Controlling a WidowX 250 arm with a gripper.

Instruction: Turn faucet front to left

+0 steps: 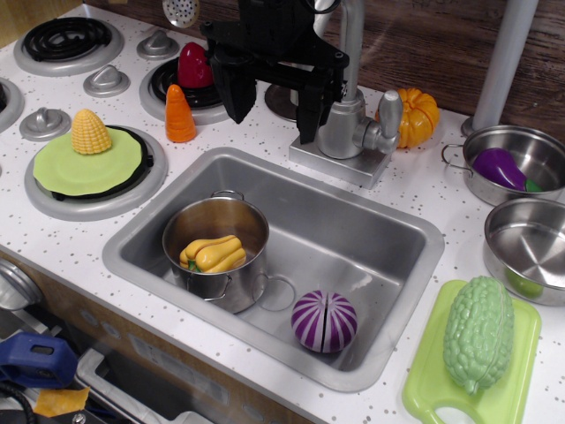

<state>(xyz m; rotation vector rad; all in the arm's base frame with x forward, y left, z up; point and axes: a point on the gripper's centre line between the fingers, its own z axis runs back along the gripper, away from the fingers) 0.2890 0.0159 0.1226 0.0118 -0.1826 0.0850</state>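
Note:
The silver-grey faucet [342, 124] stands behind the sink on a square base plate [340, 165]. Its spout [352, 40] rises out of the top of the frame, and its stubby lever handle [387, 117] points right. My black gripper [272, 106] hangs just left of the faucet body, above the sink's back rim. Its jaws are open, with the left finger [236, 95] and the right finger [309, 113] well apart and nothing between them. The right finger is close beside the faucet body; I cannot tell if it touches.
The sink [388, 225] holds a steel pot [216, 231] with a yellow pepper, and a purple onion [324, 321]. A carrot [179, 115], a red pepper [194, 66], corn on a green plate [91, 132] and a pumpkin [417, 115] lie around it. A grey pole [505, 57], two pots [516, 163] and a green gourd [478, 331] are at the right.

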